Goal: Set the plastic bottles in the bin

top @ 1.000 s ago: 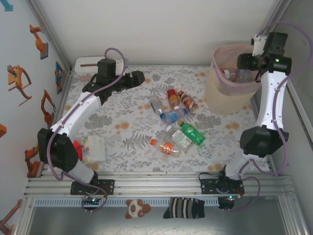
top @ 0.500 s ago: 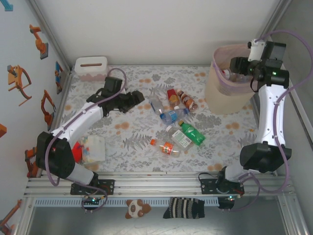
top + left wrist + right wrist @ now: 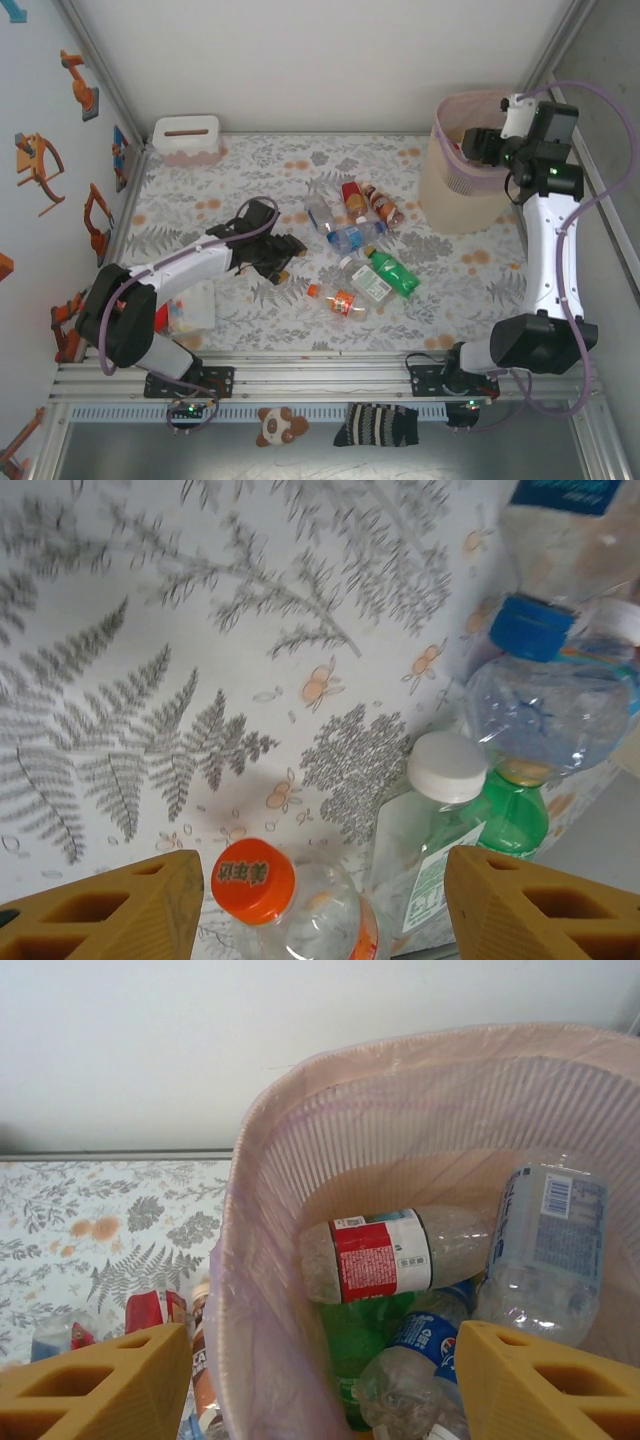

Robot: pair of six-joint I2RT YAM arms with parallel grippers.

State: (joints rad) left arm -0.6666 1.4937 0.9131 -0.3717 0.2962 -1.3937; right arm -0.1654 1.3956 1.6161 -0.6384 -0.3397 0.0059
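Left wrist: I see the left tool (image 3: 320, 900) open over an orange-capped bottle (image 3: 252, 882) on the bench (image 3: 150, 630); the right tool (image 3: 320, 1375) hangs open above the bin (image 3: 430, 1070), bottles (image 3: 380, 1255) inside

Left gripper (image 3: 284, 260) nearer plastic bottles (image 3: 352, 238)

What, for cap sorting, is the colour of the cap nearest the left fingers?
Orange cap; left wrist view.

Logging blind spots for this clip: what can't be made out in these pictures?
Left wrist view: the orange-capped bottle is cut off by the bottom edge.
Right wrist view: the floor of the bin is hidden under bottles; their count is unclear.
Top view: the table pile's labels are too small.
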